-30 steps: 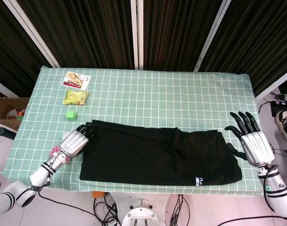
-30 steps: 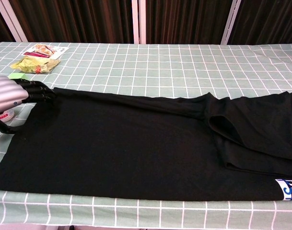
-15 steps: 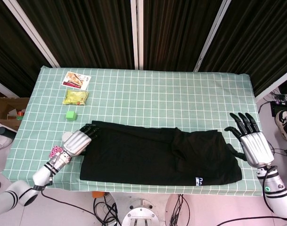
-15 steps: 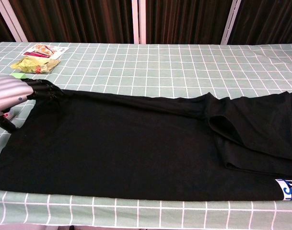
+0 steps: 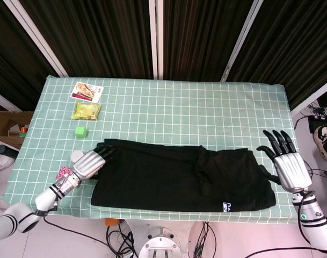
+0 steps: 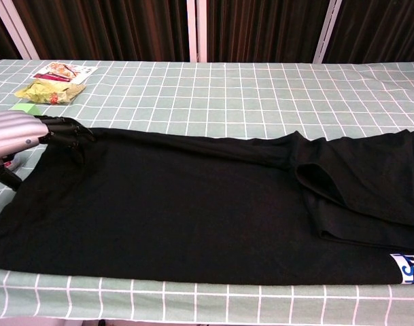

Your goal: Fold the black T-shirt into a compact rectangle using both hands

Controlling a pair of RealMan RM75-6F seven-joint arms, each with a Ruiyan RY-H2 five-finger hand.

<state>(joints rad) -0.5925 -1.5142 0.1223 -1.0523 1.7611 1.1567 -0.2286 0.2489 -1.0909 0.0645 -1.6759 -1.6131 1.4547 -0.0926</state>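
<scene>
Black T-shirt (image 5: 179, 174) lies long, already part-folded, along near edge of surface (image 5: 206, 113). Judged soft, light, limp; grip at end edges. Left hand (image 5: 91, 161): fingertips at far-left corner, grip unclear. Right hand (image 5: 288, 164): spread, empty, beside right end.

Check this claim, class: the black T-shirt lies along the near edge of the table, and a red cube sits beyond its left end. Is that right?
One detail is wrong. The cube is green, not red, as the head view shows. The rest holds: the black T-shirt lies along the near edge of the table, and the cube sits beyond its left end.
</scene>
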